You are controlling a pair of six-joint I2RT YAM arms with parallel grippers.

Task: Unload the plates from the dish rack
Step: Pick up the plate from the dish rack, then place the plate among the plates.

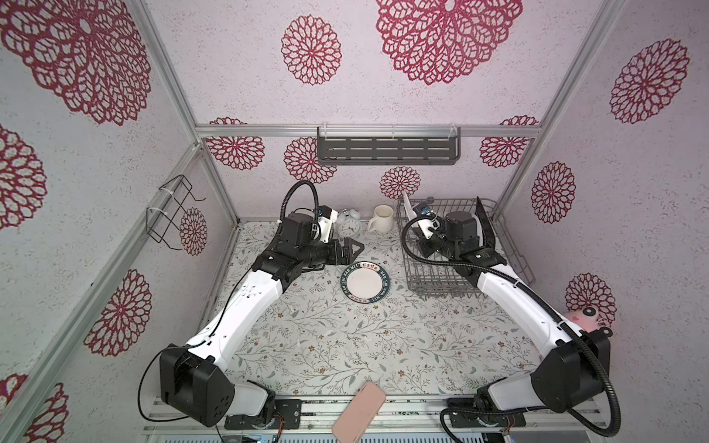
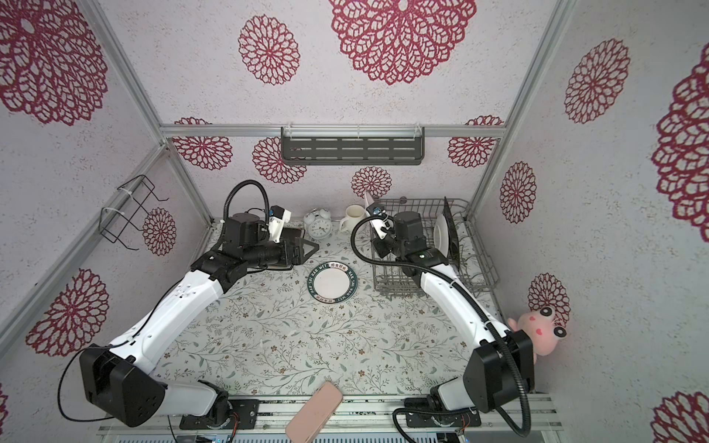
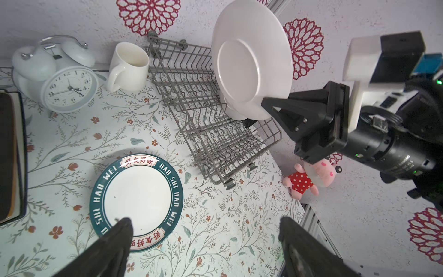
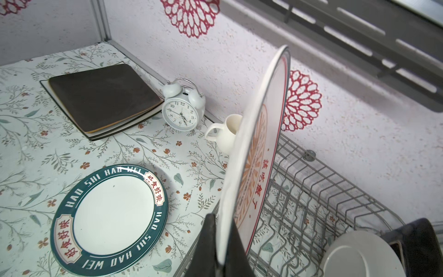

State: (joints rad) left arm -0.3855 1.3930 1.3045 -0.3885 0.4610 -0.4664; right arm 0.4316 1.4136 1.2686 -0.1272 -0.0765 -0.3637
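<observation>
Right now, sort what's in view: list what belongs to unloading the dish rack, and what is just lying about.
Job: dish rack; sunburst plate, clamped in the right gripper; lettered-rim plate on the table; white plate and dark square plate in the rack; stacked square plates.
Lying about: alarm clock; mug; plush toy; pink phone; wall shelf; wire holder.
</observation>
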